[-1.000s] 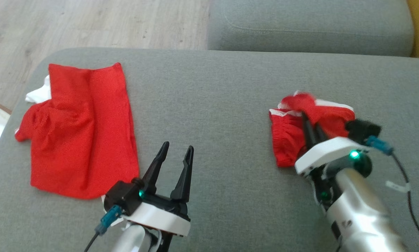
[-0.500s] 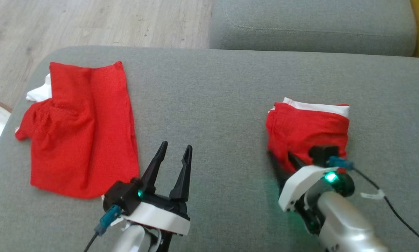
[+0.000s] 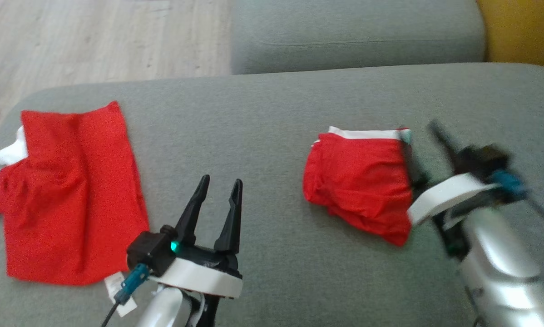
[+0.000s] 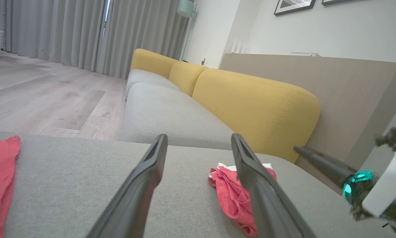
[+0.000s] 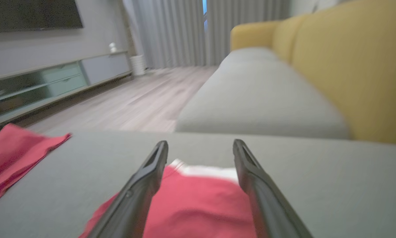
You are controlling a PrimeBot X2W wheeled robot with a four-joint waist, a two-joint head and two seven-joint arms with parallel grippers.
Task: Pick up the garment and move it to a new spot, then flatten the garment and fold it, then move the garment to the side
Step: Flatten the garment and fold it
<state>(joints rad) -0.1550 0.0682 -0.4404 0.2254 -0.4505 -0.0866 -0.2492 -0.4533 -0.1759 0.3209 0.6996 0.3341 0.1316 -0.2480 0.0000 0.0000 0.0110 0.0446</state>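
Head view: the right claw [image 3: 421, 143], clamped on the folded garment [image 3: 358, 181] a second ago, now stands wide at its 3 o'clock edge, and the garment rests released on the sofa [image 3: 263, 118]. Left wrist view: the left claw [image 4: 199, 137] is wide and empty. Right wrist view: the garment lies at 6 o'clock, so the placing looks done.

Wide bare strip of seat cushion [image 3: 235, 131] runs between the spread red garment [image 3: 67, 195] at left and the folded red garment [image 3: 358, 190] at right. Left gripper [image 3: 220, 184] sits at the strip's near end. Right gripper [image 3: 418, 131] crowds the folded one's right edge. Yellow backrest [image 3: 521, 32] walls off the far right.
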